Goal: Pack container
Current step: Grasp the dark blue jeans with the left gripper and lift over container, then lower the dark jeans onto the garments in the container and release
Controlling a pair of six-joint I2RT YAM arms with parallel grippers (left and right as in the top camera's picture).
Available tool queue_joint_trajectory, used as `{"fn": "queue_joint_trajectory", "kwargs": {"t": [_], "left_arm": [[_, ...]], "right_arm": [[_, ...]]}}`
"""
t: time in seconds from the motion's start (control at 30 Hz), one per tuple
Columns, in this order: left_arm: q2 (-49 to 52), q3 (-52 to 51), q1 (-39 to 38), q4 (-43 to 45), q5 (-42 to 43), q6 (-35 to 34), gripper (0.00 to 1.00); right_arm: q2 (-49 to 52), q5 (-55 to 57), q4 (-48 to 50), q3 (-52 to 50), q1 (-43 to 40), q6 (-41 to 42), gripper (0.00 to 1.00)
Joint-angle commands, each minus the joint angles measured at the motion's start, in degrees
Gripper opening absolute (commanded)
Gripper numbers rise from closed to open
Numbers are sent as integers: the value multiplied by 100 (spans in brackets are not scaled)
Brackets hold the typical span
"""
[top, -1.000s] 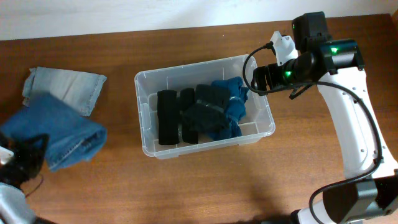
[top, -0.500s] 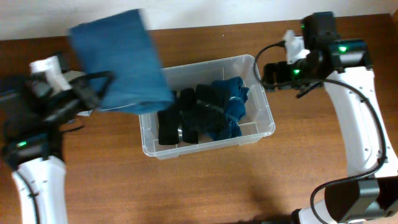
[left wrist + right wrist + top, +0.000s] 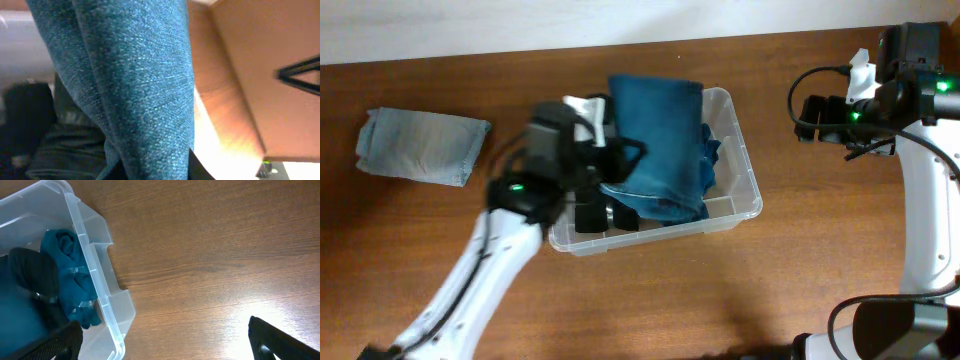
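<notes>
Here, mid-table toward the far edge, the large clear rectangular plastic container sits on the brown wooden tabletop, with one long wall facing the arms. Over the container's left-middle part the left tool is clamped on a folded piece of deep blue denim cloth, which hangs from it above the container's middle. That denim almost fills the left wrist view and hides the fingers there, so I read the grip from the way the cloth hangs lifted over the opening. I judge that it is carried this high so the fold can clear the rim and be lowered flat onto what is already packed. Inside the container, against the near wall, several black rolled fabric bundles lie side by side. Toward the right end a crumpled teal-blue garment leaves a gap before the end wall, and the right wrist view shows it near the clear side. Beyond the container's right end the right tool hangs with its fingers spread wide and nothing between them, probably parked there to leave the left arm room. Well off the container's left end a folded pale blue denim piece lies flat on the tabletop, apparently next to be packed.
</notes>
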Motion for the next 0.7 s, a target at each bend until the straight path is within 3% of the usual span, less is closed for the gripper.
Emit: {"fn": "queue_joint_trajectory", "kwargs": {"t": [0.0,0.27,0.67], "left_arm": [[48,238,-389,459,-804,-719,1],[313,238,-1080,516,-1744,-2461,1],[946,236,-1464,466,-1749,-2474,1]], "right_arm": [[-96,31,2,-42,-11,66,99],[-96,31,4,-42,-11,66,98],[-96,28,-2,-42,-11,66,98]]}}
